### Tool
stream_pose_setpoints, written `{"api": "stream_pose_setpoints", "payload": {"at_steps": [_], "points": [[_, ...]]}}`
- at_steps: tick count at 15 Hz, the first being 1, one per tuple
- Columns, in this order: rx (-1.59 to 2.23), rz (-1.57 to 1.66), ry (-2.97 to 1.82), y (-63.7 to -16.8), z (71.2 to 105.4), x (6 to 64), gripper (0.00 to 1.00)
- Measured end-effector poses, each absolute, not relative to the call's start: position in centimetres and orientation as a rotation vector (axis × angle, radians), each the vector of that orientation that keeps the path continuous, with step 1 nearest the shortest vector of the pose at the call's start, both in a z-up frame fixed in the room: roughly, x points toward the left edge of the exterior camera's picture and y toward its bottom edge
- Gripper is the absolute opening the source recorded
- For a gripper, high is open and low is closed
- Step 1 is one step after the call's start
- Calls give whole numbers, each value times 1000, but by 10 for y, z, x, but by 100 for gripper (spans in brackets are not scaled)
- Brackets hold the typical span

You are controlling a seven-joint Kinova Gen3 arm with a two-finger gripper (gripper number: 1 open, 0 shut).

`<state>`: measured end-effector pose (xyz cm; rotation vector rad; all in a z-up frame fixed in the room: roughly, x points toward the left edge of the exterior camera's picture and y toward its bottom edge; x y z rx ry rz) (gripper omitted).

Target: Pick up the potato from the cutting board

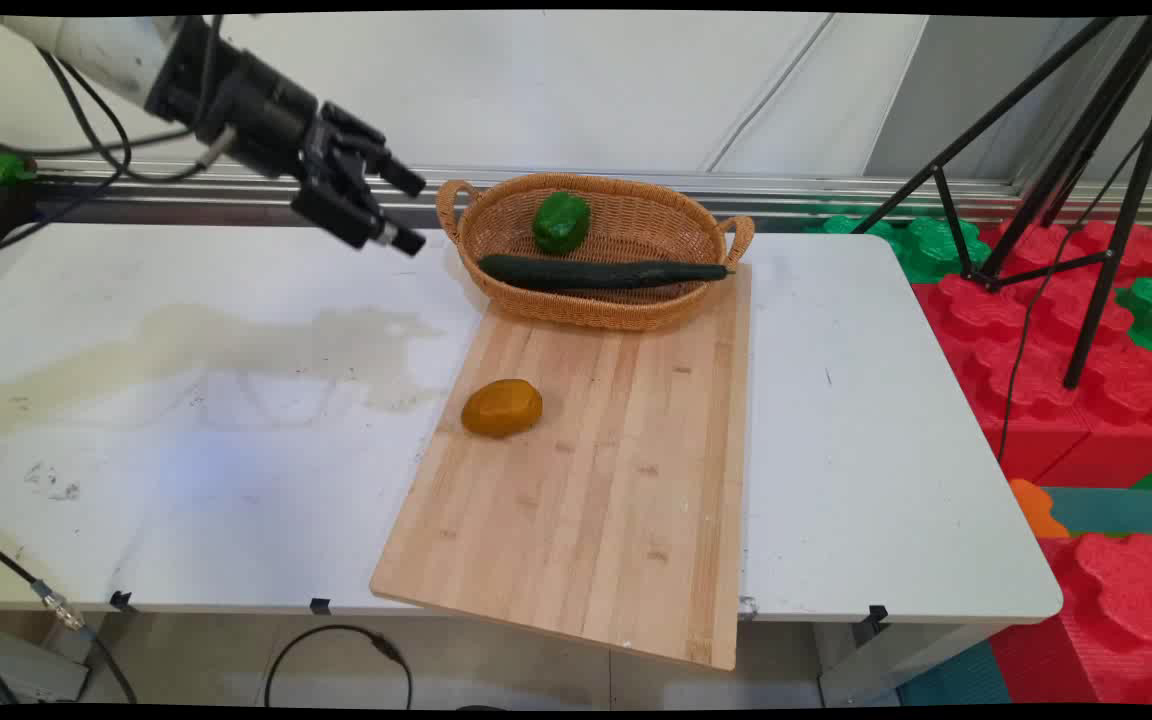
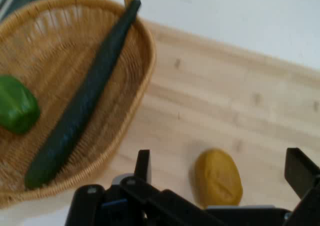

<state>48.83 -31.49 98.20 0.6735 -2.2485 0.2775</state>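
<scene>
gripper: the black gripper hangs in the air above the table's far left part, just left of the basket; its fingers stand wide apart and hold nothing, as the hand view shows with one fingertip on the left and the other at the right edge.
nearest thing: the wicker basket, whose left handle is close to the fingertips but not touched.
in the basket: a long dark cucumber lies lengthwise, its tip resting on the rim by the right handle; a green pepper sits behind it near the far wall.
outside the basket: a yellow-brown potato lies alone on the wooden cutting board, near its left edge, well apart from the gripper.
board: its far end touches or slips under the basket; its near corner overhangs the table's front edge.
table: a white table with a pale stain on the left.
</scene>
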Motion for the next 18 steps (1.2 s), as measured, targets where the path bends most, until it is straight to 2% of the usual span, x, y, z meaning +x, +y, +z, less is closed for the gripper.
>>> {"api": "stream_pose_setpoints", "payload": {"at_steps": [6,18], "points": [[675,228,-2353,-310,935,474,100],[667,196,-2452,-319,864,429,100]]}}
